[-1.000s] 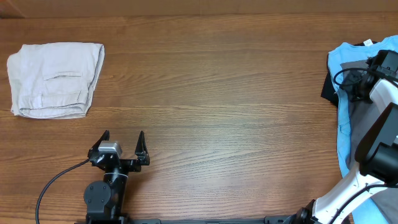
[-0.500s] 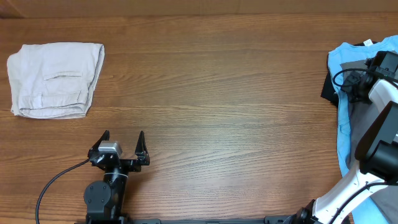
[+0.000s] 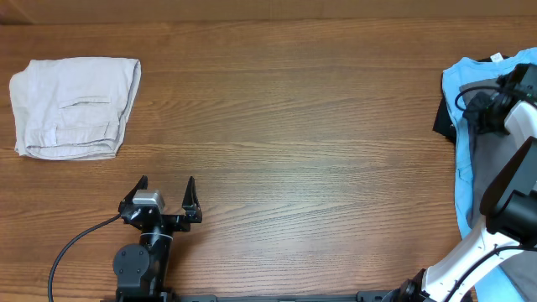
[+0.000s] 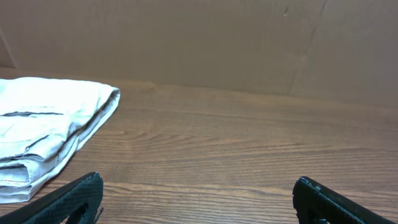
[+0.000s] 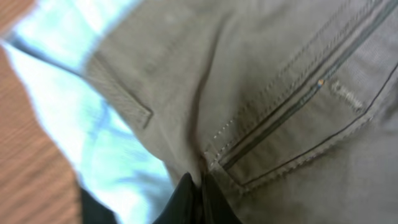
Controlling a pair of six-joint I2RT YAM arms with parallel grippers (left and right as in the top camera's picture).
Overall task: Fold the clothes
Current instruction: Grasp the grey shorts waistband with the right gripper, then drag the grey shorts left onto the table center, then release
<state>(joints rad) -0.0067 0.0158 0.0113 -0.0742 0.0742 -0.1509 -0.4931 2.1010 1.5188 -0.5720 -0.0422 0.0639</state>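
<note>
Table [image 3: 294,126] right edge: shorts [image 5: 261,74] between right jaws

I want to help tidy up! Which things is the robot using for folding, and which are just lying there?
For the job: grey shorts; right tool, pinched shut on them.
Just lying about: blue T-shirt; folded beige clothes; open left tool.
</note>
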